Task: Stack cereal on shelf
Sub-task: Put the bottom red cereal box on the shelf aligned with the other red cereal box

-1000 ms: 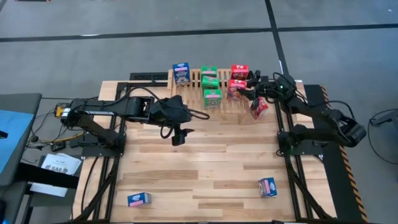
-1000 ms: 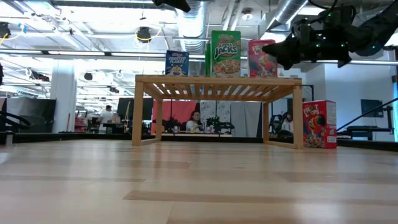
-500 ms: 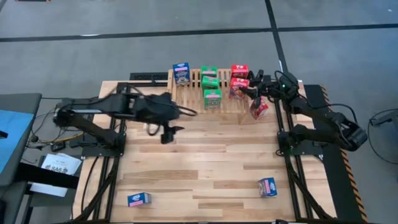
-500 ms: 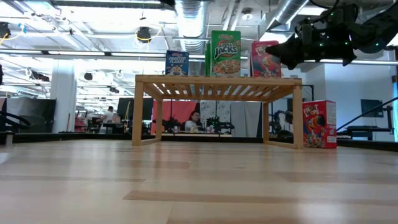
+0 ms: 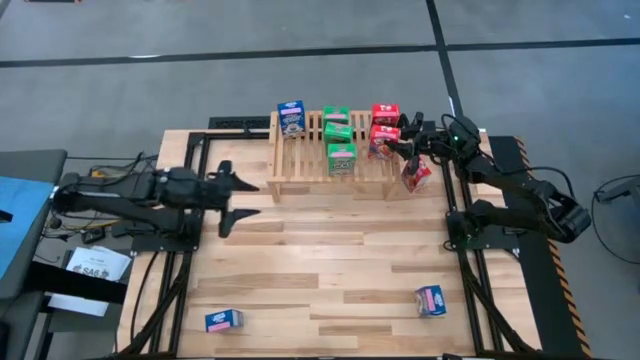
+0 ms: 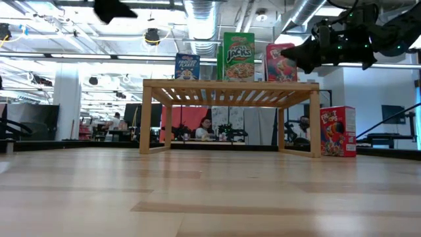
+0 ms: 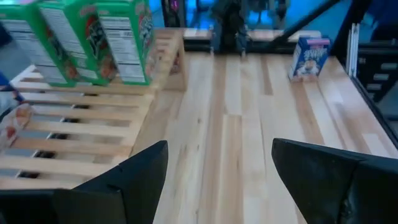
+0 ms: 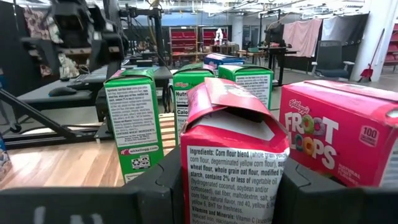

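The light-wood rack (image 5: 312,160) stands at the table's far side. On its slats stand a blue box (image 5: 291,117), three green boxes (image 5: 341,157) and a red box (image 5: 385,113). My right gripper (image 5: 392,143) is at the rack's right end, shut on another red box (image 8: 233,155) whose top flap is open. A third red box (image 6: 337,131) stands on the table beside the rack's right leg. My left gripper (image 5: 245,197) hovers open and empty over the table's left part. My right gripper pinches the red box between its two fingers, one finger (image 8: 168,183) on each broad face of the upper part (image 8: 193,168). The fingers come level from the table's right. The box is upright over the rack top (image 6: 281,62); its base is hidden.
Two blue boxes lie on the table's near part, one at the left (image 5: 224,320) and one at the right (image 5: 431,300). Bare wood lies between them and the rack. People sit in the room beyond the table (image 6: 209,128).
My left arm has drawn back from the middle of the table, just in front of the rack, toward the table's left edge, with its gripper staying open. The boxes on the rack have stayed where they were.
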